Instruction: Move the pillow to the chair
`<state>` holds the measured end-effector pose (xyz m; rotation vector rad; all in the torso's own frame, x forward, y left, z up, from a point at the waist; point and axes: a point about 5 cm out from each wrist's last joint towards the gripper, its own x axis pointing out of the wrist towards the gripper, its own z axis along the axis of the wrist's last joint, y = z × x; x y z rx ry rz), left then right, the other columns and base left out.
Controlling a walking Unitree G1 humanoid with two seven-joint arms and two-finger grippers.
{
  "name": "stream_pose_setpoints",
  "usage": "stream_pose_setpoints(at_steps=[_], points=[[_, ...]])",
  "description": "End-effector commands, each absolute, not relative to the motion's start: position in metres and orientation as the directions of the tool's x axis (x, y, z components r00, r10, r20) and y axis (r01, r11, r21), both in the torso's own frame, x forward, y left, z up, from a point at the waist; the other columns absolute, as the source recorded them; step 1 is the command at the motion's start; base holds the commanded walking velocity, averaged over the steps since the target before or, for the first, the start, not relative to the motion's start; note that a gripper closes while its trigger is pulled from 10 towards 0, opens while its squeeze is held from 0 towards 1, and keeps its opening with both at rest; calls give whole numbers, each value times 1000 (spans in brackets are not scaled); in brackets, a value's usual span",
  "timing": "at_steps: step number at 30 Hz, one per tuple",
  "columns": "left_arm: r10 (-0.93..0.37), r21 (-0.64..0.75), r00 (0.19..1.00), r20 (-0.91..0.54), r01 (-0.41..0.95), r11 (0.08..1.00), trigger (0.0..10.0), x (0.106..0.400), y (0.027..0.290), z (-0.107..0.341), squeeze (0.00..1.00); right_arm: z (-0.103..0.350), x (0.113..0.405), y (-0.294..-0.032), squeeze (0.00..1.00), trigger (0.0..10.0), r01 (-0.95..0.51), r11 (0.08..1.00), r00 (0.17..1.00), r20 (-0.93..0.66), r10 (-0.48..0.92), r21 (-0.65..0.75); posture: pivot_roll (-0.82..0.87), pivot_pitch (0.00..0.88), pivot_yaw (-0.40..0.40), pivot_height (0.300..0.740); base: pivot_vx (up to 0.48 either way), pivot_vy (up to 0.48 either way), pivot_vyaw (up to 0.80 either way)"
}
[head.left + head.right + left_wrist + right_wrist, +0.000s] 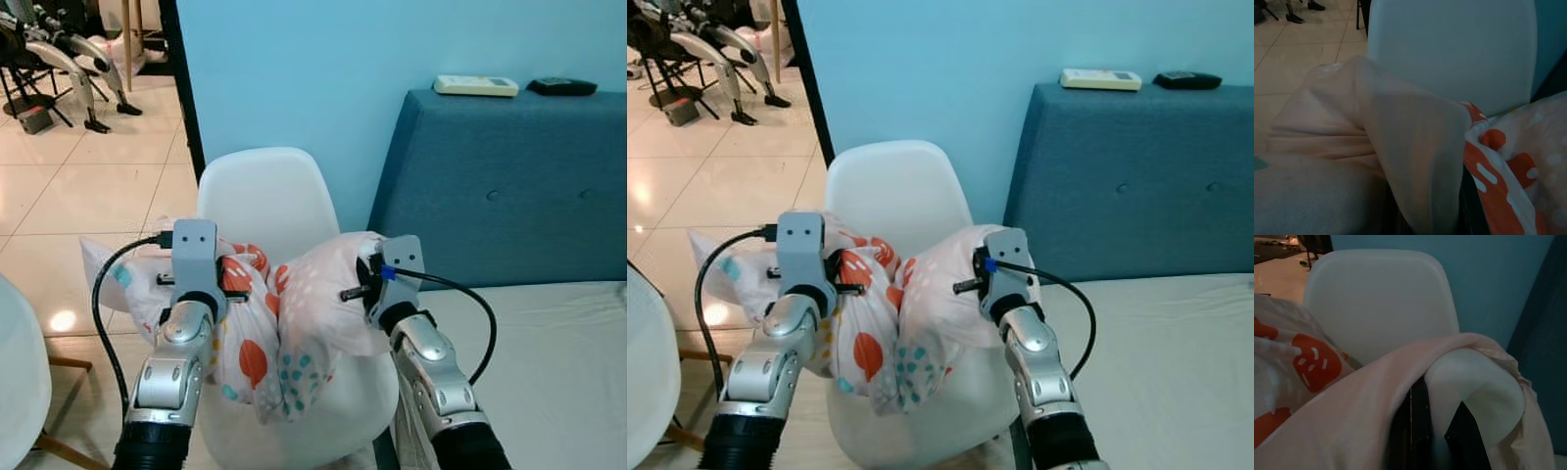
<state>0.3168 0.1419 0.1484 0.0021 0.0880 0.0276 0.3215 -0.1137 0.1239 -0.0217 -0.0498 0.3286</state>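
A soft pillow (284, 323) with orange and teal spots hangs bunched between my two grippers, just above the seat of a white shell chair (265, 196). My left gripper (230, 279) is shut on the pillow's left end, its fingers buried in the cloth. My right gripper (1437, 431) is shut on the right end. In the right wrist view its black fingers (1418, 431) pinch a fold of the pale fabric. The chair's backrest (1376, 298) stands right behind the pillow. The pillow's lower folds droop onto the seat.
A blue padded headboard (509, 186) stands right of the chair, with a white remote (476, 85) and a black object (561, 86) on top. A white mattress (549, 362) lies at the lower right. Another white shell chair (15, 382) edges in on the left, over tiled floor (88, 176).
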Motion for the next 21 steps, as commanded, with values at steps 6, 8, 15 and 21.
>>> stream_pose_setpoints(at_steps=[6, 8, 15, 21], points=[[61, -31, 995, -77, -64, 997, 10000, 319, 144, 153, 0, 125, 319, -107, 0, 10000, -365, 931, 929, 51, 366, -22, 49, 96, -23, 730, 0, 0, 0], [66, -30, 995, -77, -69, 997, 10000, 319, 146, 153, 0, 124, 319, -105, 0, 10000, -380, 925, 924, 35, 381, -26, 50, 98, -26, 730, 0, 0, 0], [90, -29, 993, -82, -93, 995, 10000, 319, 150, 152, 0, 124, 319, -102, 0, 10000, -389, 921, 920, 38, 389, -27, 49, 97, -27, 730, 0, 0, 0], [93, -30, 990, -106, -97, 995, 10000, 320, 152, 151, 0, 124, 319, -102, 0, 10000, -390, 920, 919, 37, 391, -30, 51, 99, -26, 730, 0, 0, 0]])
